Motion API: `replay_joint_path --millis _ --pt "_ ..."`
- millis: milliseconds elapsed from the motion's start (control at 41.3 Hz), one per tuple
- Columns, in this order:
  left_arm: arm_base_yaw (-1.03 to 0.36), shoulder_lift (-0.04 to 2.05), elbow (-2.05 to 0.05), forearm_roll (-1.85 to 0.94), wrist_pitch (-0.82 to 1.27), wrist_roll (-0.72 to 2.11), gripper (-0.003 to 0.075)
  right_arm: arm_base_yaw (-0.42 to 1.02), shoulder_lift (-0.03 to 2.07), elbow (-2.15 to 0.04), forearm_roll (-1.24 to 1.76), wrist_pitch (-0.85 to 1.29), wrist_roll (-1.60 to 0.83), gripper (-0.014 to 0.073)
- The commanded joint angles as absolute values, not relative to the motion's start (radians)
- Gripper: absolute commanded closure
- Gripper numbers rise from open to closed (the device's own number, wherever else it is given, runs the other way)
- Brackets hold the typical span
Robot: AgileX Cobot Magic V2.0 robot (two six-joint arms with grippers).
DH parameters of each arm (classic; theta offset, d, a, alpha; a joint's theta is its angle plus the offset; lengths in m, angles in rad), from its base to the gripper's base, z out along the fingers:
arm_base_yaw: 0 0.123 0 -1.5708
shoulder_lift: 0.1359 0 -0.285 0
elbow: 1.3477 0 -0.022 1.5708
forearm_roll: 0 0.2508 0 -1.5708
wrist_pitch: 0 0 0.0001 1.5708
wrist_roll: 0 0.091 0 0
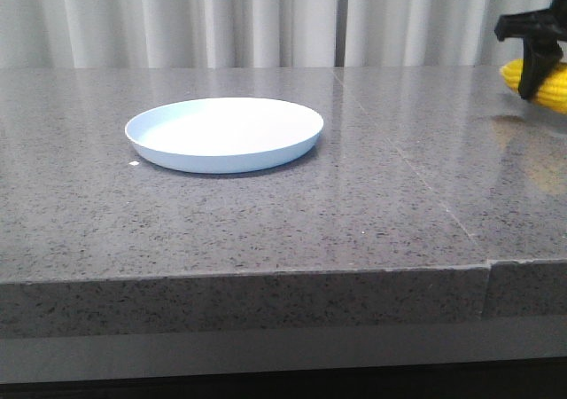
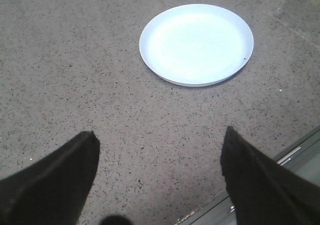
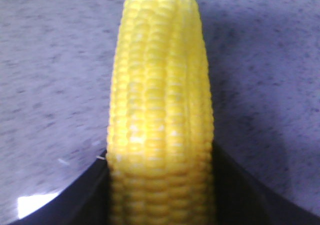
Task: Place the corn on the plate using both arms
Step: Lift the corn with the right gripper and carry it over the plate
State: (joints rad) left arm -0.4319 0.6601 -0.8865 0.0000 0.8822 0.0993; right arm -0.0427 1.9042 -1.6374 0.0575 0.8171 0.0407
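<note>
The pale blue-white plate (image 1: pixel 224 133) lies empty on the grey stone table, left of centre; it also shows in the left wrist view (image 2: pixel 196 43). My right gripper (image 1: pixel 537 69) is at the far right edge of the front view, shut on the yellow corn (image 1: pixel 542 83) and holding it above the table. In the right wrist view the corn (image 3: pixel 160 110) fills the gap between the black fingers (image 3: pixel 85 195). My left gripper (image 2: pixel 160 150) is open and empty over bare table, some way short of the plate; it is out of the front view.
The table's front edge (image 1: pixel 266 275) runs across the front view, with a seam (image 1: pixel 486 266) at the right. A metal strip (image 2: pixel 295 155) at the table's edge shows beside my left gripper. White curtains hang behind the table.
</note>
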Motion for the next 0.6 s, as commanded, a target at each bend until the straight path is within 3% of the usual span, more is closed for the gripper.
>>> replay_joint_path --millis 0,581 --pt "-0.440 0.660 -0.912 -0.012 0.806 0.087 0.0230 0.013 1.804 -1.709 0.063 0.843 0.030 0.0320" --pt "-0.440 0.660 -0.912 -0.012 0.806 0.087 0.0230 0.409 1.753 -1.774 0.229 0.854 0.031 0.0320"
